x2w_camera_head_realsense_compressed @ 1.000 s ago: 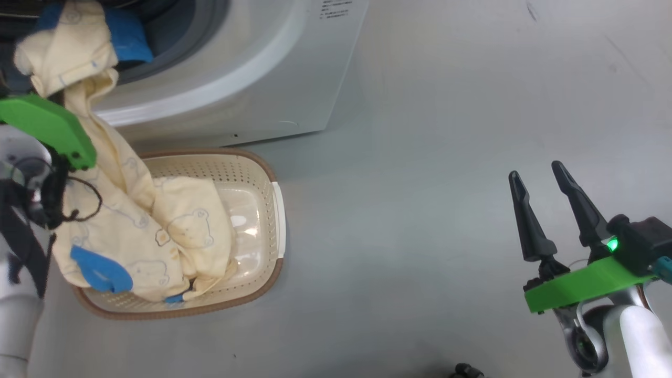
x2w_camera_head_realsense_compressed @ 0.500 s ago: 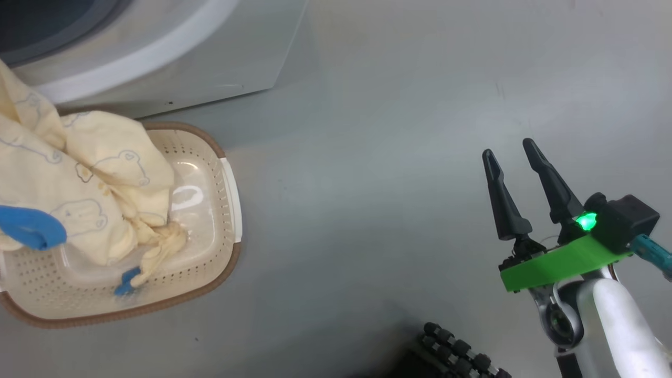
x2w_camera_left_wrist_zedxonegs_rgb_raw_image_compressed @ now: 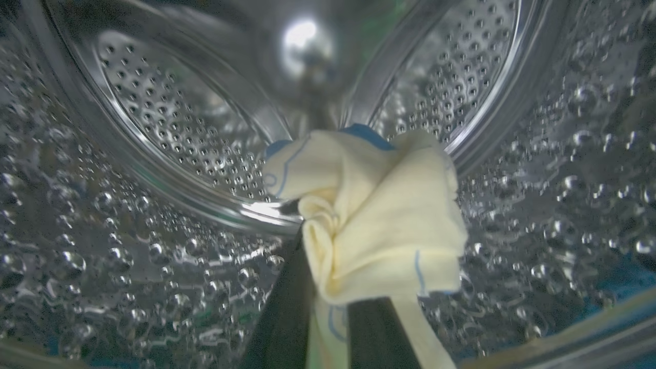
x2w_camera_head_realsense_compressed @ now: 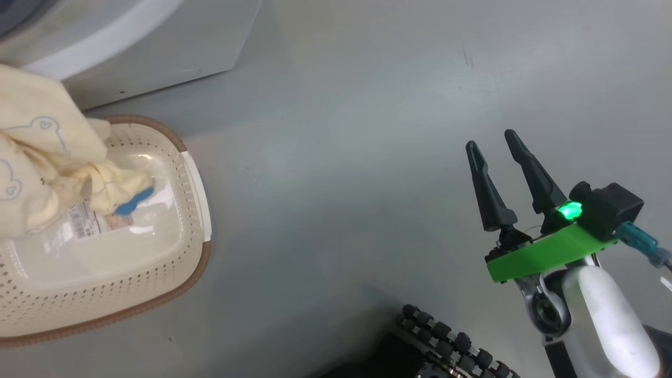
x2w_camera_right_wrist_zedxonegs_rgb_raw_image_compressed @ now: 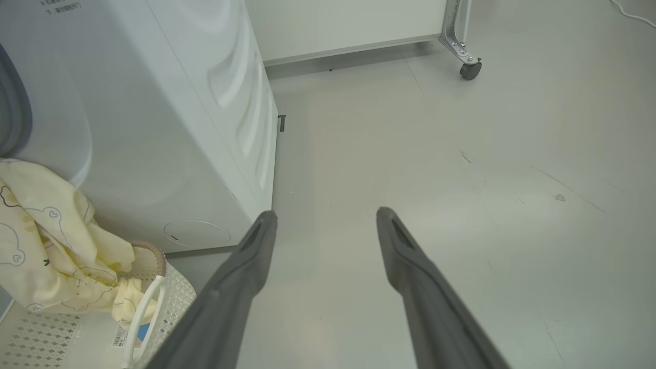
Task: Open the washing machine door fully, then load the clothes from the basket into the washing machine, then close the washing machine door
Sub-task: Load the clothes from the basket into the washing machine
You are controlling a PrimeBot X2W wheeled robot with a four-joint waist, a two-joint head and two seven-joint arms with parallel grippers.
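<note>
One bunch of the clothes [x2w_camera_left_wrist_zedxonegs_rgb_raw_image_compressed: 374, 220] sits pinched between your left gripper's [x2w_camera_left_wrist_zedxonegs_rgb_raw_image_compressed: 333, 287] closed fingers, centre frame inside the drum [x2w_camera_left_wrist_zedxonegs_rgb_raw_image_compressed: 169, 128]; more cloth trails into the basket [x2w_camera_head_realsense_compressed: 195, 173] at head view's left. Your right gripper [x2w_camera_head_realsense_compressed: 491, 138] hangs spread wide, empty, lower right.

A smooth pale grey floor [x2w_camera_right_wrist_zedxonegs_rgb_raw_image_compressed: 512, 154] spreads out under soft, even light with no hard shadows. A small black caster [x2w_camera_right_wrist_zedxonegs_rgb_raw_image_compressed: 469, 70] stands on it beneath a silver metal bracket [x2w_camera_right_wrist_zedxonegs_rgb_raw_image_compressed: 456, 31], which carries a low white panel [x2w_camera_right_wrist_zedxonegs_rgb_raw_image_compressed: 348, 23] running off to the caster's left. Nearer the camera than the caster lie a short dark scuff [x2w_camera_right_wrist_zedxonegs_rgb_raw_image_compressed: 465, 156] and a little fleck [x2w_camera_right_wrist_zedxonegs_rgb_raw_image_compressed: 559, 197], and a thin white cable [x2w_camera_right_wrist_zedxonegs_rgb_raw_image_compressed: 633, 13] lies to the caster's right.
</note>
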